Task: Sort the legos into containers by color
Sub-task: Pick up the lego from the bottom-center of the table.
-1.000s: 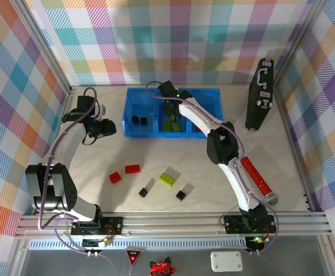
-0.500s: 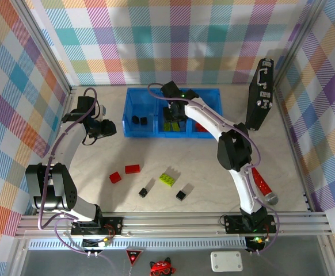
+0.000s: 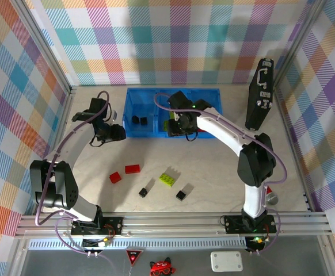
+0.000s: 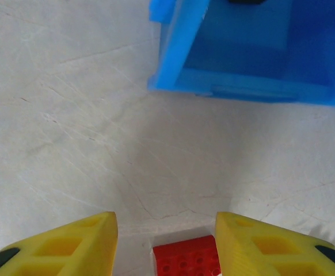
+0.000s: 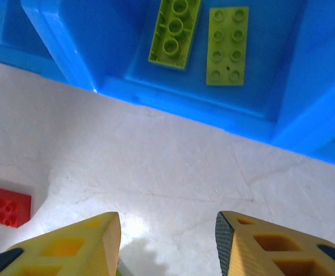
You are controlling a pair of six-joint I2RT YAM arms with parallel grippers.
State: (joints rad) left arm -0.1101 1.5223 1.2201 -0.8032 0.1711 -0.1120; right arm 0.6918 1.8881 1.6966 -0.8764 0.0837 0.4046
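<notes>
left wrist view: the red brick (image 4: 186,256) is chopped off by the bottom edge. some black thing (image 4: 246,2) in the blue bin (image 4: 179,52) is just a sliver at the top edge. from above, the right arm (image 3: 219,123) covers parts of the bin's middle and right compartments, so i can't tell what's under it. right wrist view clips the same red brick (image 5: 5,205) at the left edge.

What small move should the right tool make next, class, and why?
Probably draw the right tool back toward the lime-green brick on the table. The tool is open and empty, just outside the blue bin compartment that already holds two green bricks, so another green pickup seems sensible.
</notes>
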